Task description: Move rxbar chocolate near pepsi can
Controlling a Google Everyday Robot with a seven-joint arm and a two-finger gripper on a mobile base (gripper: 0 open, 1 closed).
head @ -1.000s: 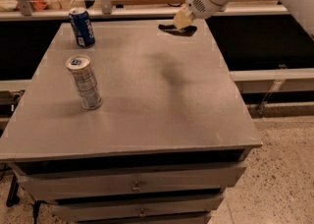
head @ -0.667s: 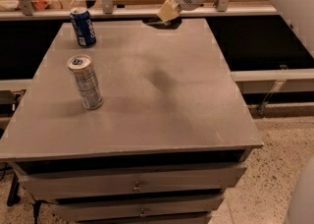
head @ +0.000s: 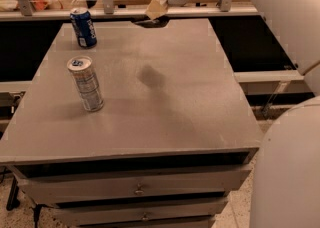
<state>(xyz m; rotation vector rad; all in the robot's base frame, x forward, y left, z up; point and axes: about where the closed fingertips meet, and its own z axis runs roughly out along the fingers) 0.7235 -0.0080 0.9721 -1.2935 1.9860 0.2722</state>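
Half hidden under the end effector (head: 154, 16), up at 12 o'clock over the far edge of the tabletop (head: 165, 107): the rxbar chocolate (head: 148, 23). Looks clamped shut on the bar, held clear of the surface. Hangs well apart from the pepsi can (head: 83, 27), upright toward 10 o'clock, with a taller silver can (head: 86, 83) near 9 o'clock. Probably handles as light, thin and a little bendable, with a slick wrapper. Best pinched across the narrow width near the middle, firmly but without crushing. Might slip or swing if held by one end.
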